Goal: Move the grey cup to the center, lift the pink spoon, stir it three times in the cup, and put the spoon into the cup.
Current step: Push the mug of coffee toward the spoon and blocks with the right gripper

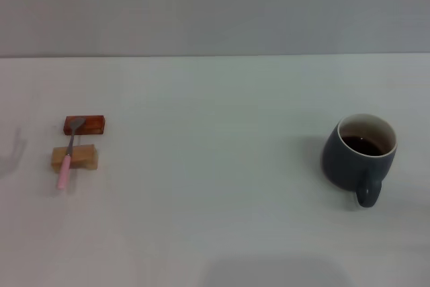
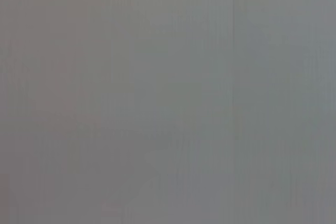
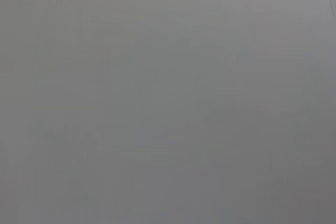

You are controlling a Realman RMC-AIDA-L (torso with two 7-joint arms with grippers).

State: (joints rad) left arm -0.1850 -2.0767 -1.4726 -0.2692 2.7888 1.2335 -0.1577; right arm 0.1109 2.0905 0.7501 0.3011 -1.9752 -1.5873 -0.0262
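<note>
White table (image 1: 215, 233) under grey wall (image 1: 215, 5); both pincers out of sight.

You get no look at the robot's body here. The head view holds neither arm nor hand, so no casing colour, cable, screw or marking can be read. Both wrist views give you a flat grey field (no fingers, no housing edge), with nothing of the robot itself.

Grey cup (image 1: 358, 153) upright at right, pink spoon (image 1: 68, 155) far left
</note>
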